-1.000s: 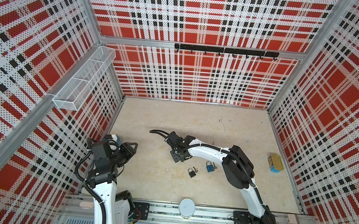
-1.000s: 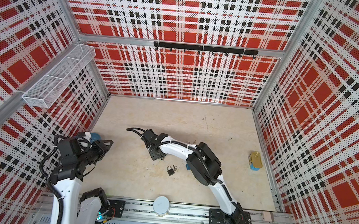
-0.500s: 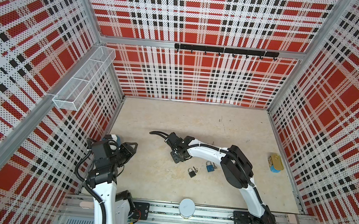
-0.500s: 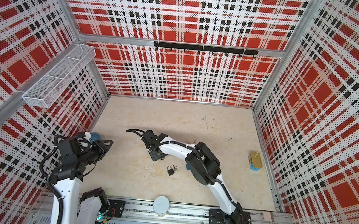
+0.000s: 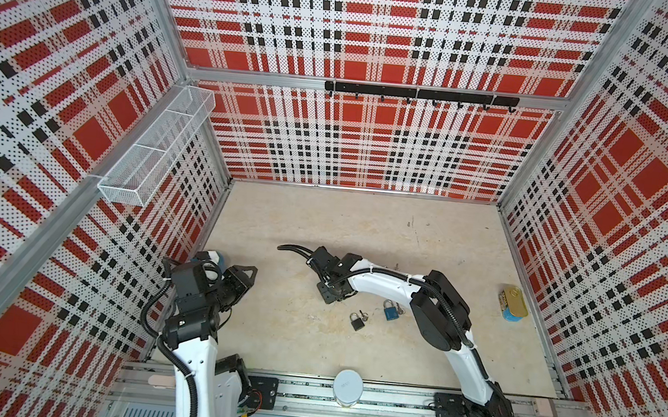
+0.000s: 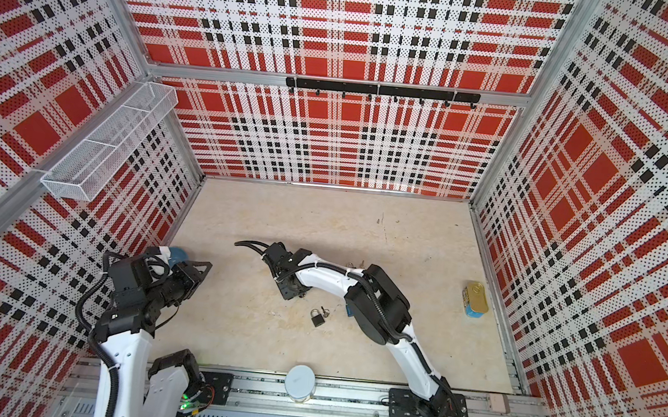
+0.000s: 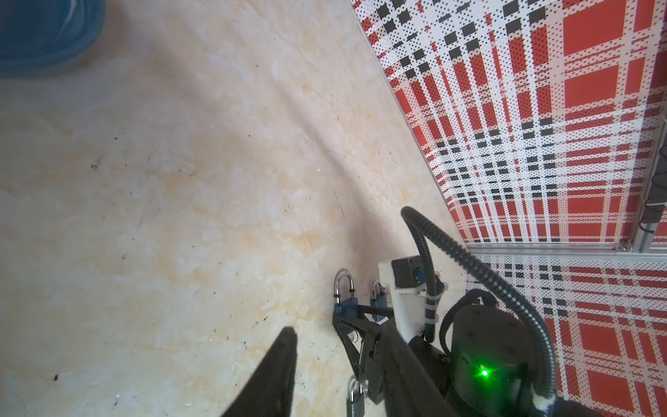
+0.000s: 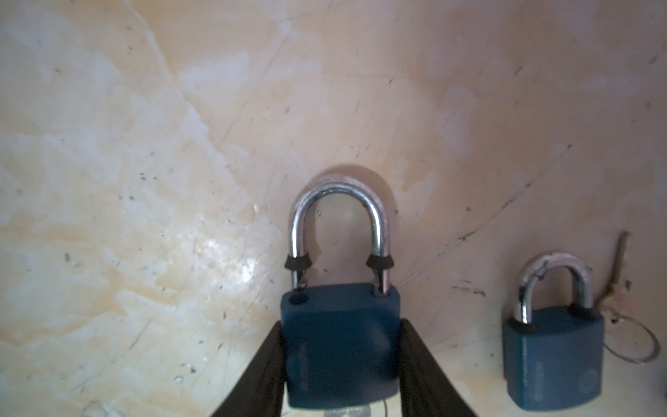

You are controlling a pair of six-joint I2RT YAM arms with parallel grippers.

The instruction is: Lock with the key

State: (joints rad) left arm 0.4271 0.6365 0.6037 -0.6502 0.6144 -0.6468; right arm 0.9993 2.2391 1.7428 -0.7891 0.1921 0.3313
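My right gripper (image 8: 341, 325) is shut on the body of a blue padlock (image 8: 339, 346), which rests on the beige floor. Its steel shackle (image 8: 339, 202) is raised, with one leg out of its hole. A bit of silver key (image 8: 346, 411) shows under the body. In both top views this gripper (image 5: 330, 292) covers that padlock. A second blue padlock (image 5: 390, 311) and a black padlock (image 5: 356, 321) with keys (image 5: 364, 315) lie just right of it. My left gripper (image 5: 248, 276) hangs open and empty at the left wall, well apart from them.
A yellow tin (image 5: 513, 304) lies at the right wall. A blue bowl (image 5: 217, 256) sits behind the left arm. A white round lid (image 5: 347, 386) rests on the front rail. A wire basket (image 5: 154, 150) hangs on the left wall and a hook rail (image 5: 418, 94) on the back wall.
The right gripper's jaws have drawn in a little round the blue padlock. Both arms stay almost where they were.
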